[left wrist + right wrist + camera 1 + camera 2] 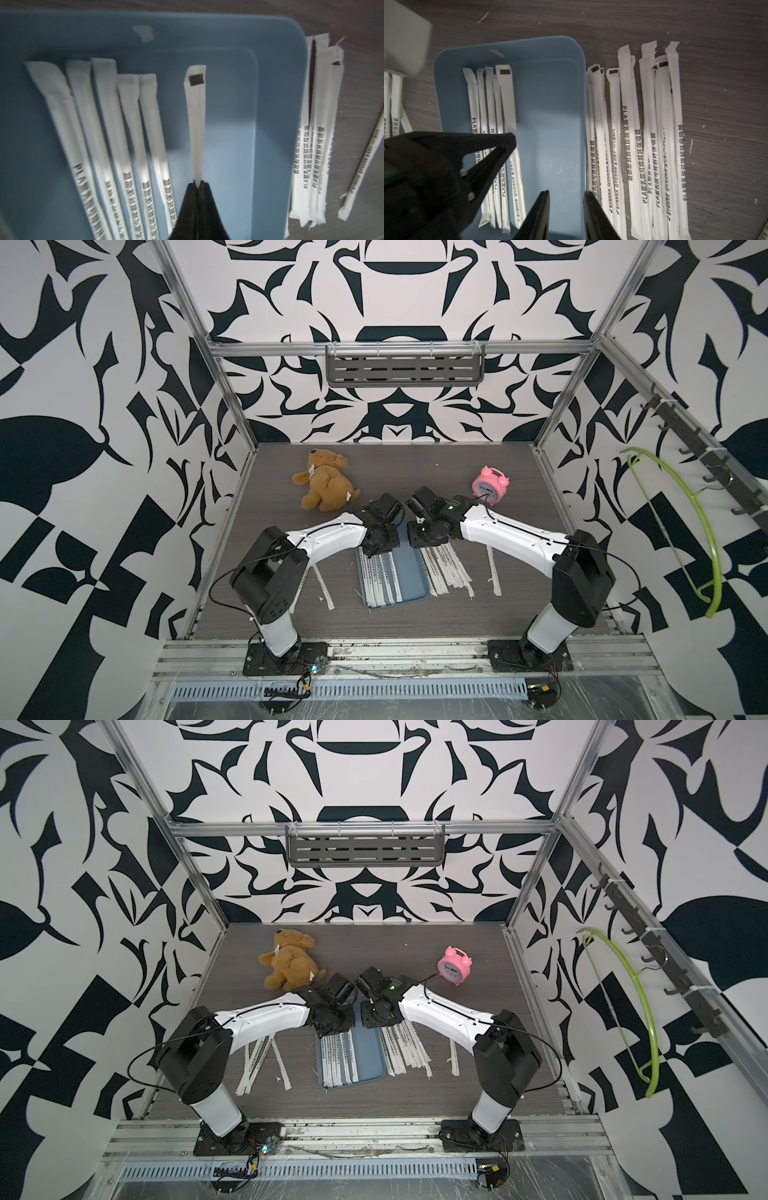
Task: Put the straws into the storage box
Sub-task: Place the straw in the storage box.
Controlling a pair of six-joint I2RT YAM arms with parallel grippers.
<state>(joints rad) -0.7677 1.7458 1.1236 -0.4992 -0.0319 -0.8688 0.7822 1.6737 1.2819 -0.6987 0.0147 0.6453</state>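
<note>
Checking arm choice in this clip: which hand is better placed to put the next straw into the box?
Left. The left hand is shut on a straw over the storage box; the right hand is open and empty.

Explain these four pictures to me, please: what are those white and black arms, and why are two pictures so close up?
They are robot arms, a left arm and a right arm, bolted at the table's near edge, each ending in a pinching tool. Both top views look down on the whole table; the close-ups come from cameras on the arms' wrists. On the table lie a blue storage box with several paper-wrapped straws inside, more straws beside it, a teddy bear and a pink alarm clock. The left tool is shut on one straw over the box. The right tool is open and holds nothing.
</note>
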